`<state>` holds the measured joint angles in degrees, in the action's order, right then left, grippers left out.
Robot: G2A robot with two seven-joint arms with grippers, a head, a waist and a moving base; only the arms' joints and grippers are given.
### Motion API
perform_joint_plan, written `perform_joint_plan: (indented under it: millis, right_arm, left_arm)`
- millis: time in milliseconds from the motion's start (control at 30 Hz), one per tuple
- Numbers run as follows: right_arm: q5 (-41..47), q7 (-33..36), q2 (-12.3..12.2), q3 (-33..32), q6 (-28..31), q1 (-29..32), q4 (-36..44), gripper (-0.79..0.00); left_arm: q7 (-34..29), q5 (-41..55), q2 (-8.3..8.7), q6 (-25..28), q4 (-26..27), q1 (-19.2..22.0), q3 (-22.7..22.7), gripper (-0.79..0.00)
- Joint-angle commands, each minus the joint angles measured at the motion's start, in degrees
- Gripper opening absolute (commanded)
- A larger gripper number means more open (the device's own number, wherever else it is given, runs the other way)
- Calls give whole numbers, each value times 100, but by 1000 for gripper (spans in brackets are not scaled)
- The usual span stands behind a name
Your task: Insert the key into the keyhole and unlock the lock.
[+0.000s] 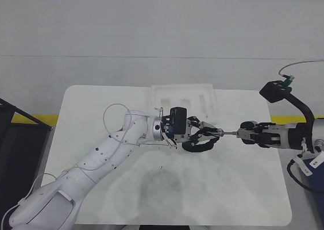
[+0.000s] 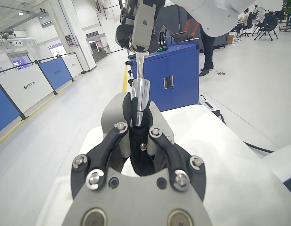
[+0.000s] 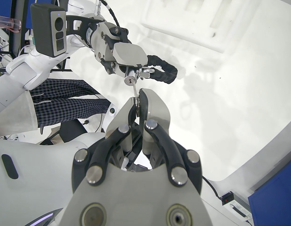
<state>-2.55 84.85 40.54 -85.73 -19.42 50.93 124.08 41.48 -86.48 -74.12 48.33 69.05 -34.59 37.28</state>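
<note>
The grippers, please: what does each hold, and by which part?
Left gripper holds the lock by its cylinder; right gripper pinches the key by its head.

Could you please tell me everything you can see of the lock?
The lock is a shiny chrome cylinder with a black, fabric-sleeved cable looping from it. The left pincer is shut on the cylinder, holding it above the white table, keyhole end toward the right pincer. The key held there meets that end; how deep is unclear.
</note>
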Motion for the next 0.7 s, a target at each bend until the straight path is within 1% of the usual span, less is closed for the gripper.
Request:
perform_joint_plan:
  millis: [0, 300, 433, 667]
  right_arm:
    - [2, -12, -10, 35, -13, -14, 12, -785]
    - [39, -80, -54, 147, -35, -80, 1, -785]
    - [121, -3, -73, 210, 24, -129, 19, -785]
    - [338, 262, -120, 487, 261, -373, -91, -785]
  left_arm:
    - [-24, -7, -7, 6, 14, -4, 14, -785]
    - [-39, -55, -29, 48, 9, -52, 66, -785]
    - [-16, -100, -23, 59, -22, -90, 112, -785]
    - [285, -579, 30, 273, -46, -50, 124, -785]
